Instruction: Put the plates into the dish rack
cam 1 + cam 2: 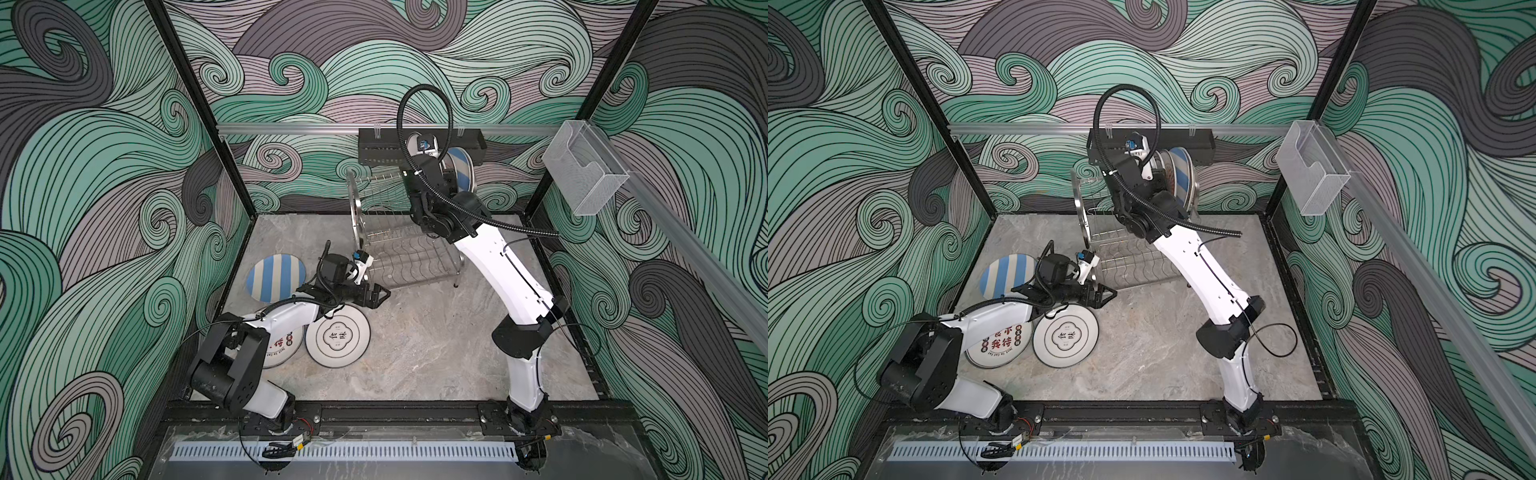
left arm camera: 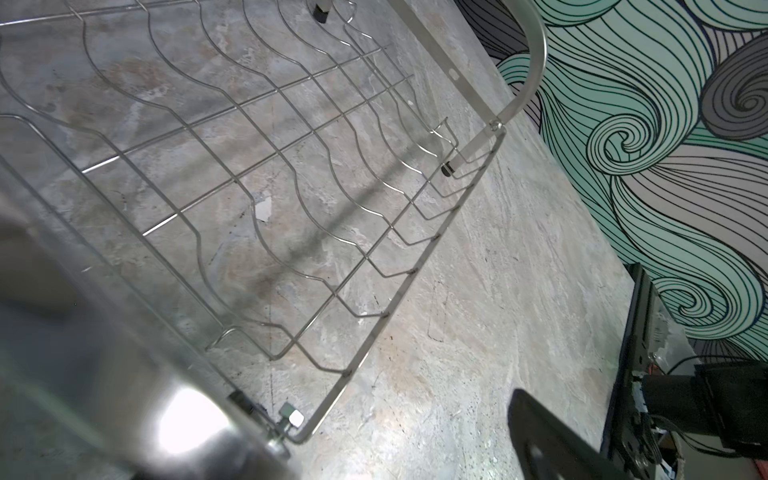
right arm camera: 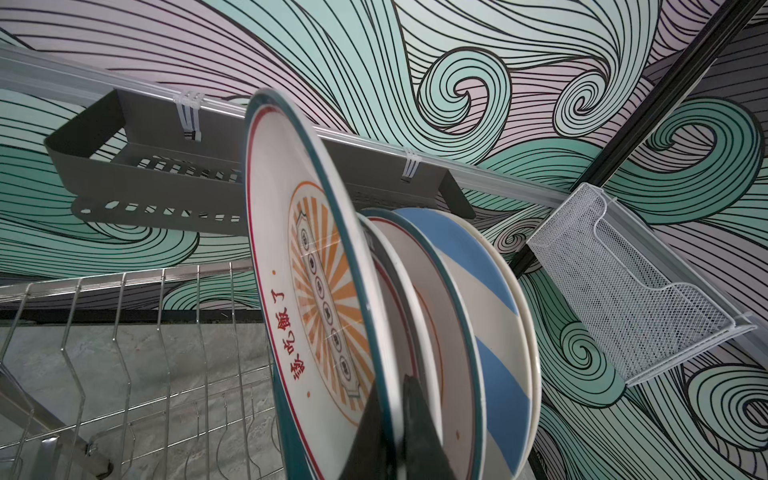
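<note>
Against swirl-patterned walls [image 1: 83, 208], right end effector [image 3: 390, 399] pinches sunburst plate [image 3: 320, 266] at dish rack [image 1: 409, 257]; left end effector [image 1: 376, 296]: wide open.

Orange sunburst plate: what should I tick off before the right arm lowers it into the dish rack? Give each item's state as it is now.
1. Right gripper shut on the rim of the orange sunburst plate: ok.
2. Plate held upright, on edge over the dish rack: ok.
3. Empty wire slots beside the held plate: ok.
4. Gap to the green-rimmed plate standing in front of the blue-striped plate: cannot tell, they overlap in the right wrist view.
5. Left gripper low by the rack's front corner, away from the upper tier: ok.
6. Rack steadied by the left gripper: no.
</note>
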